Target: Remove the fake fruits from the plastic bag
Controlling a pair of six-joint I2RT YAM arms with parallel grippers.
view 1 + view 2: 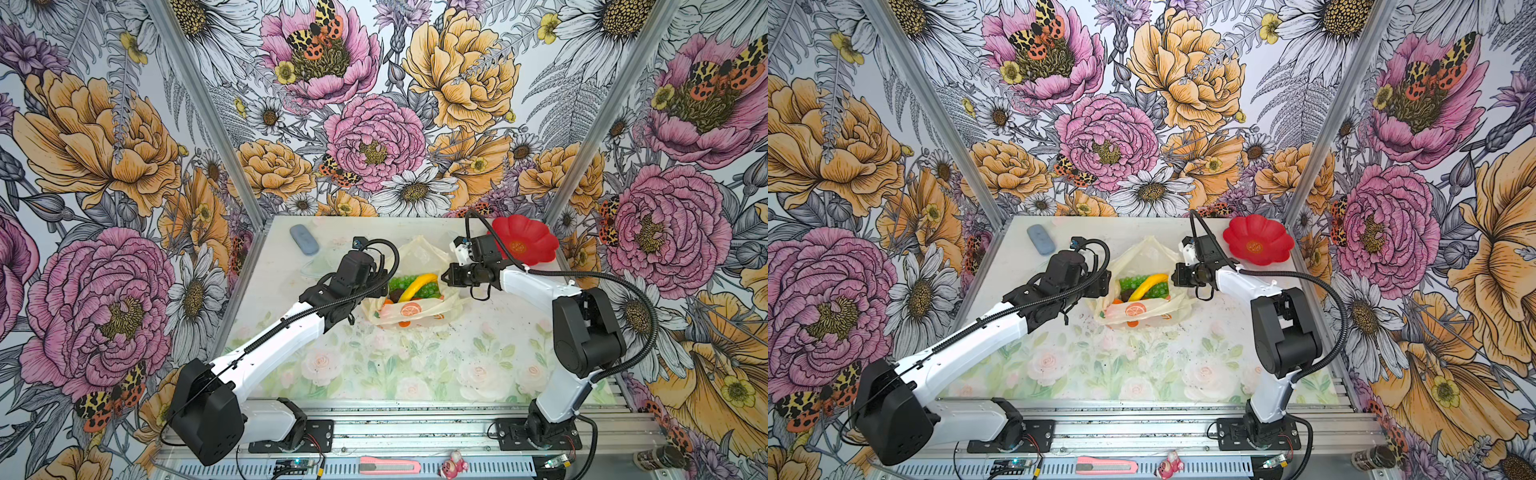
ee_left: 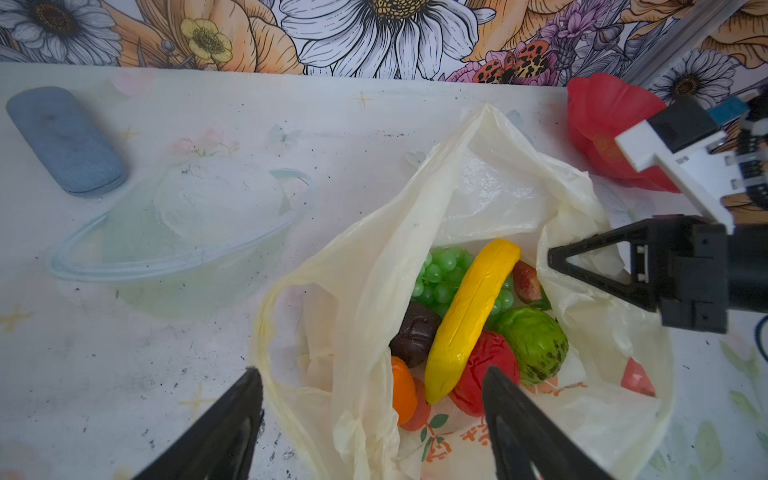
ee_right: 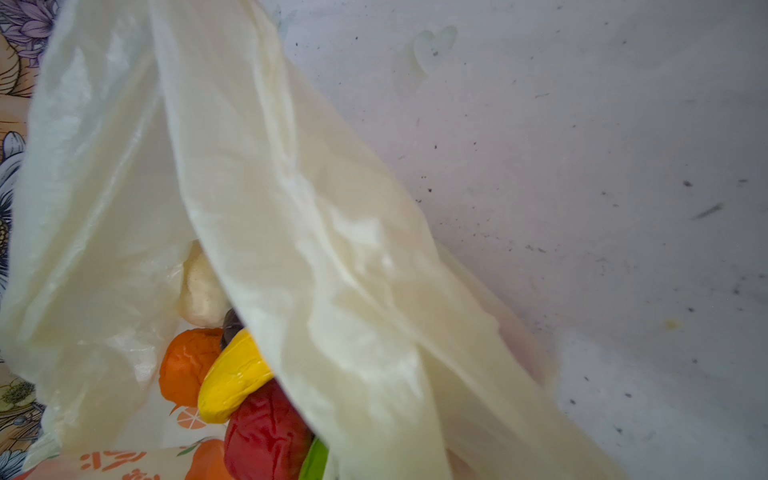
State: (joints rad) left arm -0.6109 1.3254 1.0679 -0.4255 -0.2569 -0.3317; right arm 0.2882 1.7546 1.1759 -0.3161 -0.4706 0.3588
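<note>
The left tool (image 2: pixel 372 370) stands open at the bag's left edge and grips nothing. The bag (image 1: pixel 415 311) lies open at the middle of the surface (image 1: pixel 374 365), and the fruits (image 2: pixel 469 316) lie inside it. The right tool (image 1: pixel 446 276) is closed on the bag's right rim. Farther back, a red plate (image 1: pixel 524 245) sits at the upper right and a blue case (image 1: pixel 304 240) at the upper left.

Orange lettering (image 3: pixel 112 459) on the plastic bag (image 3: pixel 291 208) — too blurred to read.
</note>
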